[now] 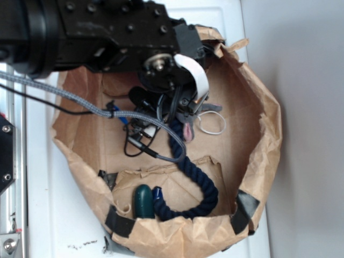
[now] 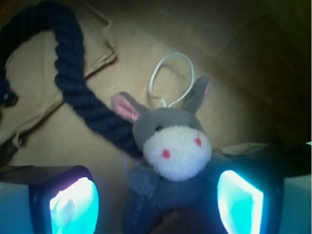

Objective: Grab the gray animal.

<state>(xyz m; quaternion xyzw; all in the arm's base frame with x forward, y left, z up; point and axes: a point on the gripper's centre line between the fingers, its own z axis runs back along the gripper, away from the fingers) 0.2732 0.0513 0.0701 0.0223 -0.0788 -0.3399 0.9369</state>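
Note:
The gray animal [image 2: 168, 141] lies on the brown paper, cream muzzle with red dot nostrils up, pink-lined ears spread. A navy rope curves off to the upper left. My gripper [image 2: 156, 204] is open, and its two lit pads [image 2: 73, 204] stand either side of the toy's body with gaps on both sides. In the exterior view the gripper [image 1: 189, 112] hangs low inside the bag, hiding most of the toy. Only its ears show.
A torn brown paper bag [image 1: 269, 140] walls the area in on all sides. A thin white ring [image 1: 212, 124] lies just behind the toy's head and also shows in the wrist view [image 2: 170, 73]. A dark green oblong object [image 1: 143, 200] rests at the bag's near wall. Cables [image 1: 134, 115] hang beside the gripper.

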